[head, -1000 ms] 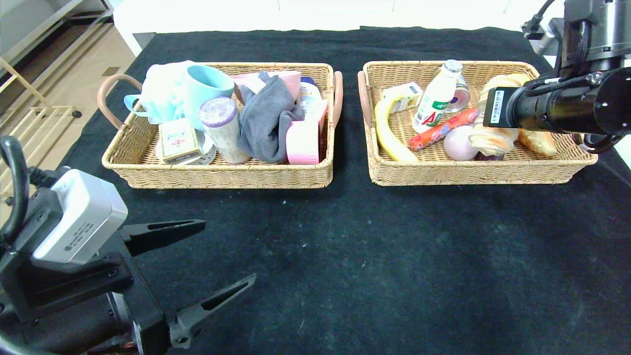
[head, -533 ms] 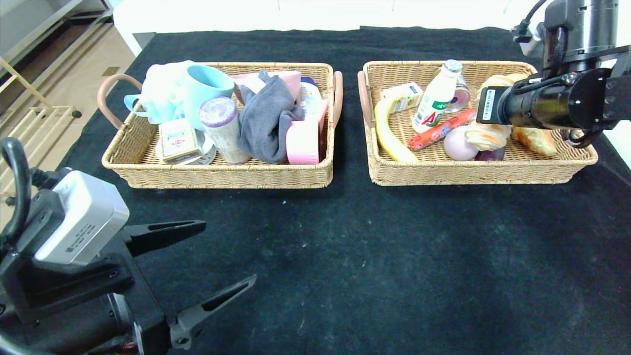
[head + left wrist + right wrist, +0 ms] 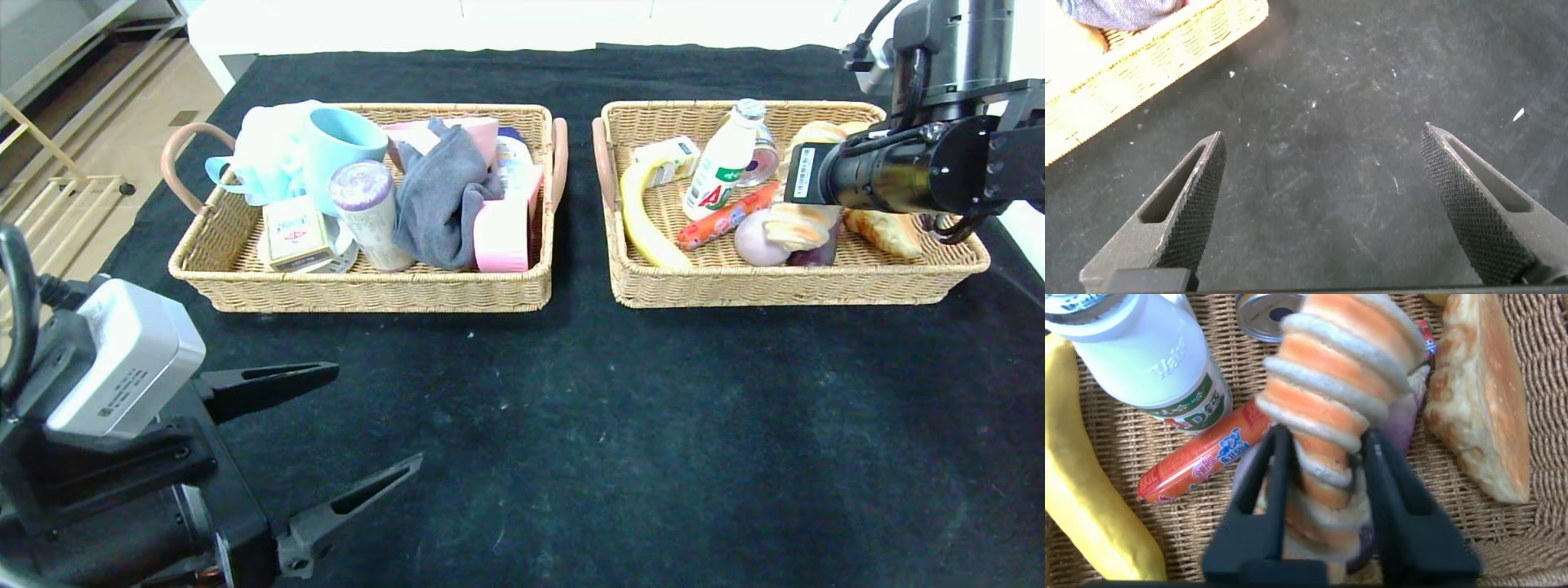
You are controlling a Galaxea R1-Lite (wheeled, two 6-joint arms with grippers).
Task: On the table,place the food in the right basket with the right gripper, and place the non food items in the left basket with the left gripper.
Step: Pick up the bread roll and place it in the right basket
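Note:
My right gripper (image 3: 1327, 437) is opening around a spiral bread roll (image 3: 1339, 376) low inside the right wicker basket (image 3: 784, 286). The roll (image 3: 796, 229) hangs over a purple item and next to a pink ball (image 3: 753, 241). The basket also holds a banana (image 3: 641, 216), a red sausage (image 3: 727, 216), a white milk bottle (image 3: 722, 163), a can (image 3: 765, 159) and a bread loaf (image 3: 886, 229). My left gripper (image 3: 378, 416) is open and empty above the bare black cloth (image 3: 1323, 131) at the front left. The left basket (image 3: 359, 294) holds non-food items.
The left basket contains a blue mug (image 3: 339, 147), a grey cloth (image 3: 445, 196), a purple-lidded tube (image 3: 367, 204), a small box (image 3: 294, 233) and a pink object (image 3: 502, 233). The black cloth (image 3: 620, 425) covers the table. The table's left edge drops to the floor.
My right arm has shifted a little to the left and brought the bread roll lower into the right basket. The left arm has hardly moved.

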